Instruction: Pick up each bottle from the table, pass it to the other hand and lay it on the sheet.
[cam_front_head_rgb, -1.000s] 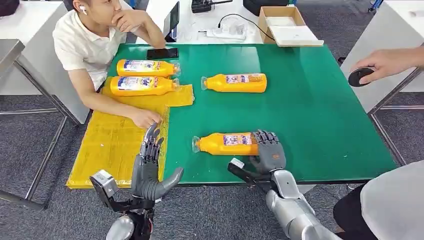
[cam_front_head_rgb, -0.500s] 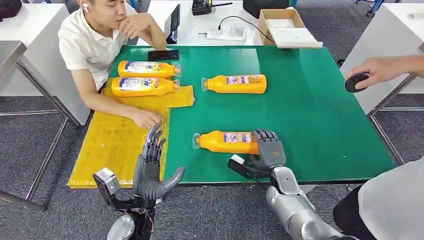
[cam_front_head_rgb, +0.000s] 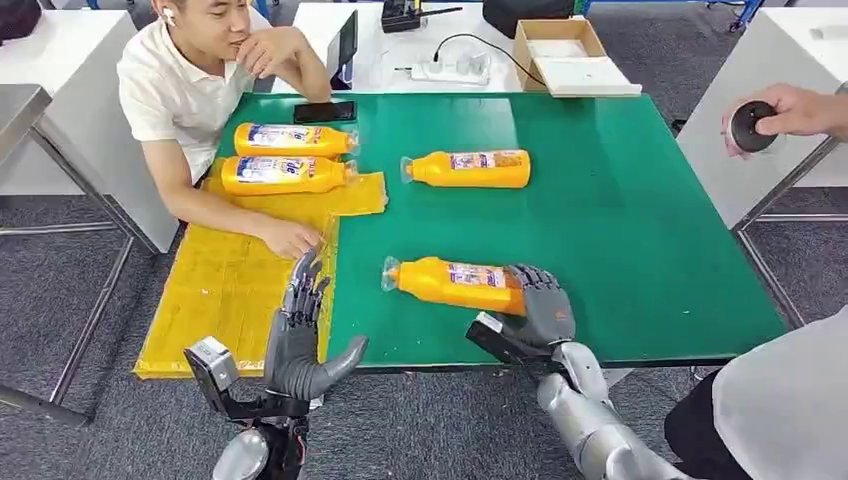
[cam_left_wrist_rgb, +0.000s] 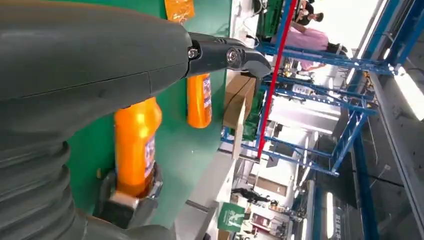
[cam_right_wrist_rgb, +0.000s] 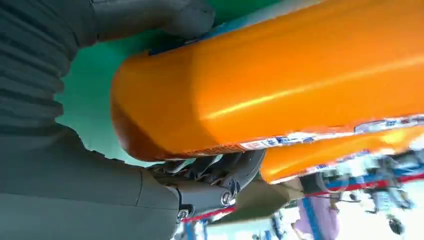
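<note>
Gripping the base end of the nearest orange plastic bottle (cam_front_head_rgb: 452, 283), the robot's right hand (cam_front_head_rgb: 540, 305) has its dark fingers (cam_right_wrist_rgb: 227, 172) curled over the top of the body and its thumb on the near side, as the right wrist view shows close up. Compared with a second ago, the bottle no longer lies square to the green desk (cam_front_head_rgb: 640, 230): its base end has swung a little, so the body now slants, cap end pointing toward the yellow sheet (cam_front_head_rgb: 230, 290). That reads as the start of the move, with the grasp apparently secure.

The left hand (cam_front_head_rgb: 300, 345) waits with its fingers spread and holds nothing, upright just off the desk's near edge, beside the near corner of the yellow sheet, much as it was before. The handover has not begun; the bottle must next travel across toward it.

Two more orange labelled bottles (cam_front_head_rgb: 285, 157) already lie side by side on the far end of the yellow sheet, and a fourth orange bottle (cam_front_head_rgb: 468, 168) rests on the bare desk beyond the held one, not yet handled.

A seated person's hand (cam_front_head_rgb: 290, 237) rests on the yellow sheet close to the waiting left hand, which could crowd the laying-down spot. Another person's hand (cam_front_head_rgb: 790, 112), off the desk's far right corner, holds a small dark round object (cam_front_head_rgb: 750, 126), raised higher than before.
</note>
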